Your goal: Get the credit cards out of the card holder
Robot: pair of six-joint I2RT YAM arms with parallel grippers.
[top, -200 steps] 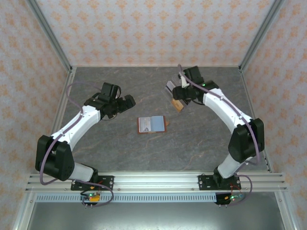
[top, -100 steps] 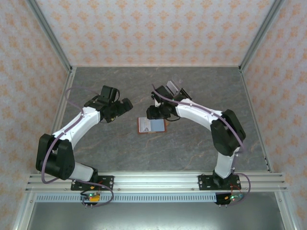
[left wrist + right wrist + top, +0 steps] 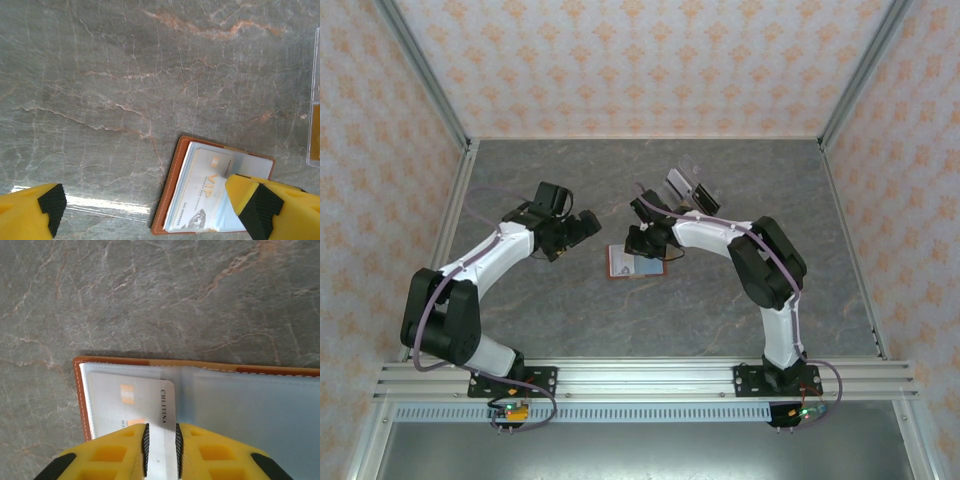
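Card-grasping step: the right gripper point(image 3: 160, 440) is narrowed over a pale plastic credit card point(image 3: 132, 400) in the open brown bifold card holder point(image 3: 637, 262), in the middle of the grey worktop point(image 3: 720, 300); clamping cannot be told. The left gripper point(image 3: 150, 205) is held apart. A firm pinch is needed next.

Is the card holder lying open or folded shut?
Open: the card holder lies spread, grey-blue inside up, a card in one pocket.

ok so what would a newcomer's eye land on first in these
The card holder lies open in the middle of the table, with an orange-brown rim around a grey-blue inside. The right gripper is right down on it, jaws nearly together over a pale credit card in one pocket. The left gripper hangs wide open just beside the holder, on its own arm's side.
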